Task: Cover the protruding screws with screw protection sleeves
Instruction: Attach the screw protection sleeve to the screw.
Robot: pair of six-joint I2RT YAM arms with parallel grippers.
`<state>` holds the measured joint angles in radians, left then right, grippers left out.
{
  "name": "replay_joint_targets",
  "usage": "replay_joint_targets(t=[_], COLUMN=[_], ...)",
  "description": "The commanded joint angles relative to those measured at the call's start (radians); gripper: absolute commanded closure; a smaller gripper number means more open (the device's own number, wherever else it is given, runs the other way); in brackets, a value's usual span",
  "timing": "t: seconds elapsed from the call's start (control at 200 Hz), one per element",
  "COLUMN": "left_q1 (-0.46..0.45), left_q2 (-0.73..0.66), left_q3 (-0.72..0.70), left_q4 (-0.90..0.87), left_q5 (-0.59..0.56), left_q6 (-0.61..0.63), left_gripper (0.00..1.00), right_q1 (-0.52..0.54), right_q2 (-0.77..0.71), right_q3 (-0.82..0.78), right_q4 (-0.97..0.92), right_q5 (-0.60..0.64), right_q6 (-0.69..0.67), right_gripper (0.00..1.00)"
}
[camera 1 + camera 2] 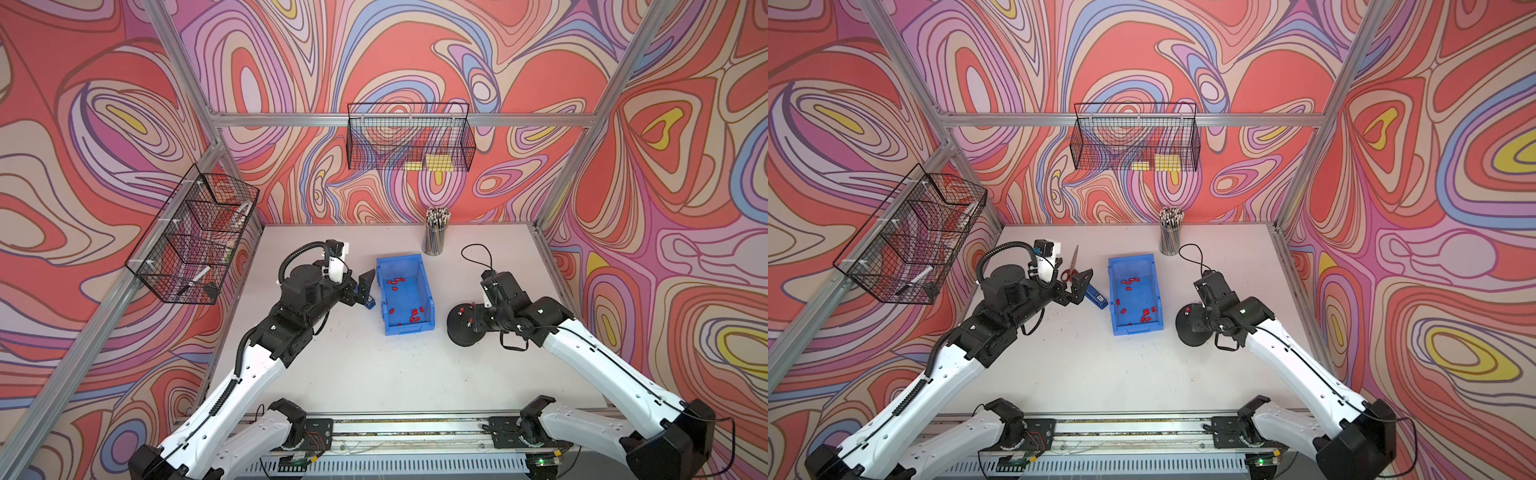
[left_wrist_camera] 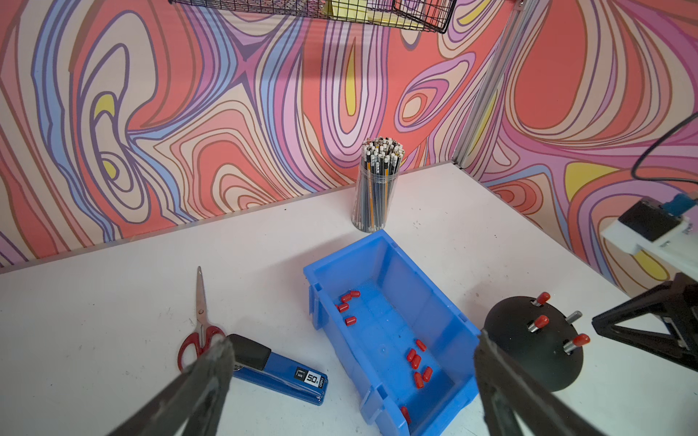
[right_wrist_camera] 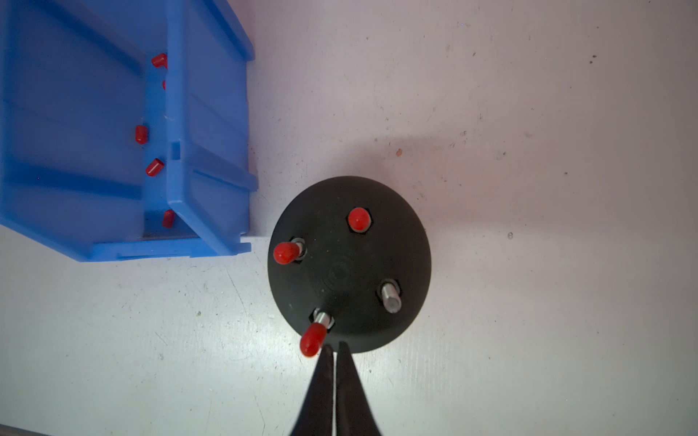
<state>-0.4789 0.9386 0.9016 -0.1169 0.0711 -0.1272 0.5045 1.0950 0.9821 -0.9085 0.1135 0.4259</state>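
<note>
Broadly, the white desk [image 1: 374, 374] carried a blue bin [image 2: 434, 287] near its middle, and just beside the bin, not touching it, sat a black domed base [image 3: 349, 264]. The left tool [image 2: 352, 338] hung with its jaws spread wide and empty, near the bin's far side from the base. The right tool [image 3: 334, 347] hovered over the base's edge, jaws clenched together with nothing between them, its tips just beside one capped stud.

Four protruding screws stood up from the base, short silvery studs set in a ring. Three wore red caps [image 3: 359, 219] on their tops, with bright shank showing beneath on at least two. The fourth screw [image 3: 390, 298] was bare, so the job looked three parts done.

Smallest of all, the spare screw protection sleeves [image 2: 415, 360] lay loose on the bin floor in two scattered clusters: tiny bright red cylinders, each rounded shut at one end, most on their sides.

Such a sleeve would likely be very light, smooth and slightly yielding, apt to squirt from a hard pinch or roll away. Best taken across its body near the closed end, leaving the open mouth free to slide over the stiff, fixed stud.
</note>
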Motion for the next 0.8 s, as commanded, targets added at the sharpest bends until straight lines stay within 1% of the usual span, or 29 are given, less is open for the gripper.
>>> replay_joint_targets(t=[0.0,0.275,0.516,0.791], left_q1=[-0.003,-0.003,-0.003,-0.002], left_q2=[0.006,0.012,0.008,0.000], left_q3=[0.024,0.025,0.024,0.023], left_q4=[-0.007,-0.006,-0.009,-0.013], left_q5=[0.013,0.014,0.012,0.009], left_q6=[-0.007,-0.011,-0.009,-0.005], left_gripper=[0.01,0.01,0.02,0.02], right_q1=[-0.004,-0.004,-0.004,-0.004], right_q2=[-0.029,-0.028,0.013,0.036], right_q3=[0.002,-0.024,-0.042,-0.058], right_q4=[0.009,0.044,0.038,0.054], right_q5=[-0.028,-0.092,-0.062,-0.073], right_q6=[-0.010,-0.006,0.010,0.017], right_gripper=[0.95,0.96,0.96,0.97])
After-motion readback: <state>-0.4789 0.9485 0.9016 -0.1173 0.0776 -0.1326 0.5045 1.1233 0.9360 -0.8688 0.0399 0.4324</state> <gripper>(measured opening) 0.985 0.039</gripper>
